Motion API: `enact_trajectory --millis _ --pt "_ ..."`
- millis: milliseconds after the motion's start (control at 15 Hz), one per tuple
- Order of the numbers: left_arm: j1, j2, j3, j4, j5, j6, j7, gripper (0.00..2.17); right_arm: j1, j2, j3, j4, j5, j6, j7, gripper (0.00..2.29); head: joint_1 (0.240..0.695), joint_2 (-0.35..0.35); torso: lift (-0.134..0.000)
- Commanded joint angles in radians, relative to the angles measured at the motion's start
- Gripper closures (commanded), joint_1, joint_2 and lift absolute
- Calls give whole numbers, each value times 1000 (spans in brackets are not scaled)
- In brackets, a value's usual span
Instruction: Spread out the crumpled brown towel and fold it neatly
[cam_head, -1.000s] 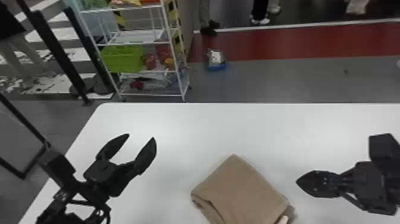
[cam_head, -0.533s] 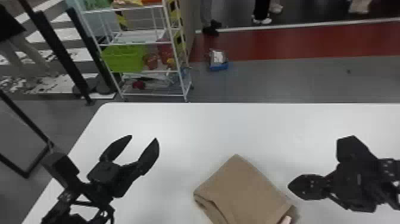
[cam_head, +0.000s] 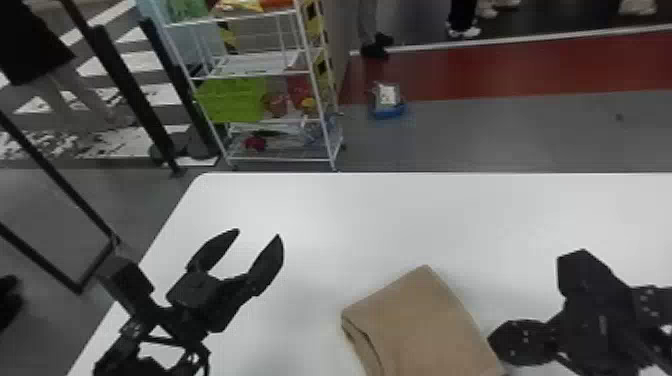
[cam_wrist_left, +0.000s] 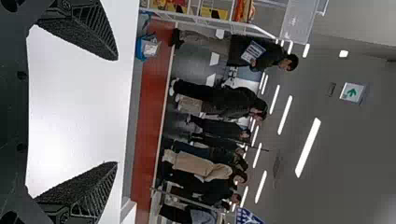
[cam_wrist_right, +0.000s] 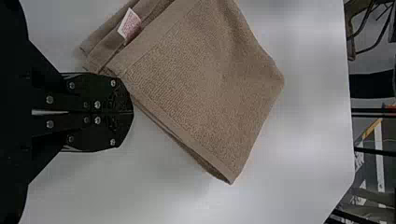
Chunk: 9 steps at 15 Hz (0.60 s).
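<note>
My left gripper (cam_head: 260, 232) stands open over the table's left part, left of the towel. The left wrist view has the same gripper (cam_wrist_left: 116, 112) with its two fingers wide apart and nothing between them. At the towel's right edge is my right gripper (cam_head: 492, 340); in the right wrist view this gripper (cam_wrist_right: 132, 112) is shut, its fingers together beside the cloth. The brown towel (cam_head: 415, 325) lies folded in a layered, roughly rectangular bundle near the front of the table. In the right wrist view the towel (cam_wrist_right: 210, 79) has stacked edges and a small white tag.
The white table (cam_head: 475, 215) extends behind the towel, its far edge crossing the view. Beyond it stand a wire shelf (cam_head: 250, 75) with a green bin and a blue package (cam_head: 387, 102) on the floor.
My right gripper has moved left, from apart from the towel to its right edge. The left gripper's fingers are still open. The towel keeps its folded shape.
</note>
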Motion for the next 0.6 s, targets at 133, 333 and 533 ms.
enact_trajectory --millis 133,333,533 --pt "4 0 9 0 2 -3 -3 83 49 1 68 -68 -10 6 14 1656 695 303 -122" --pt "4 0 9 -2 2 -9 -5 83 54 13 131 -83 8 12 9 1656 695 350 -122" --pt "10 0 9 2 13 -37 -11 80 62 26 128 -93 -25 9 12 1656 695 350 -122"
